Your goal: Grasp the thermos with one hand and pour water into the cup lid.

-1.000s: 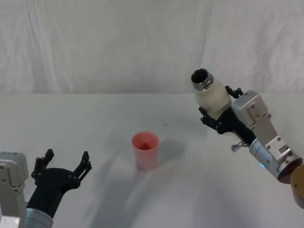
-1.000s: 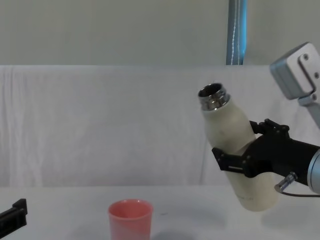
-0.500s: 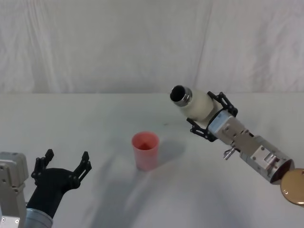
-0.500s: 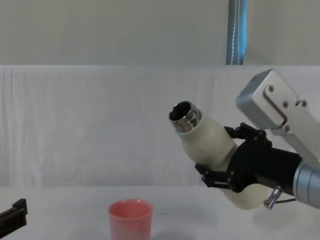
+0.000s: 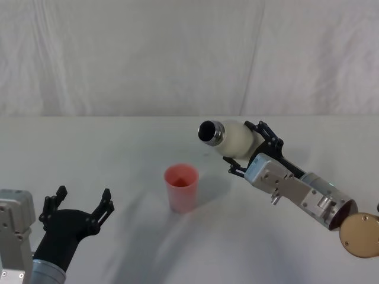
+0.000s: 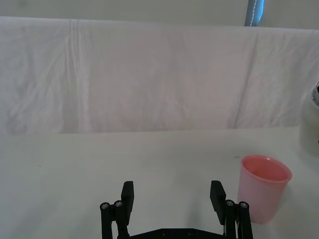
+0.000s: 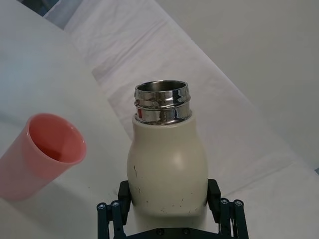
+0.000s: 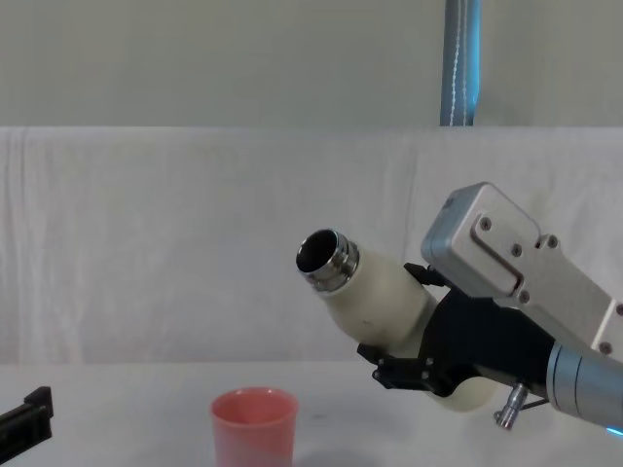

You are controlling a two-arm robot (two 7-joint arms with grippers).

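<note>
Your right claw (image 5: 249,155) clamps the tilted cream-white steel-necked thermos (image 5: 230,137), whose mouth sits beside, not above, the salmon-pink plastic cup lid (image 5: 181,186); water may spill.

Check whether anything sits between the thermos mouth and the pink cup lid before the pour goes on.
Nothing visible does. The right end effector holds the thermos tilted above the table, its steel mouth aimed toward the cup lid, which stands upright and open, lower and to the left. Just bare table lies between them. The left end effector rests open, well aside.
</note>
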